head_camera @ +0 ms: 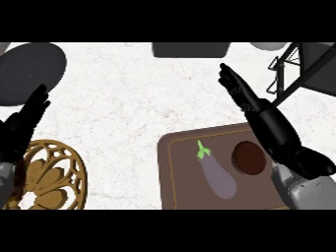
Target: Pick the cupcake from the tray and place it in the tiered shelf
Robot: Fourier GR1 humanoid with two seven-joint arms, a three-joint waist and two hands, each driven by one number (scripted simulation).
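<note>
Cupcake (249,158) on tray (179,172), in full view just left of right hand (272,123).

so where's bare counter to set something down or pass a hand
The white marble counter lies bare between the dark round pan and the black wire shelf, down to the brown tray. Crowded: tray, holding purple eggplant and brown cupcake.

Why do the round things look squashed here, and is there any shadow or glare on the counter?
Head view: the steep downward angle stretches shapes, so the dark grey round plate and the golden openwork trivet look taller than wide; the white marble counter is evenly lit, with no glare and no clear cast shadows; the brown cupcake appears only as a dark oval from above.
</note>
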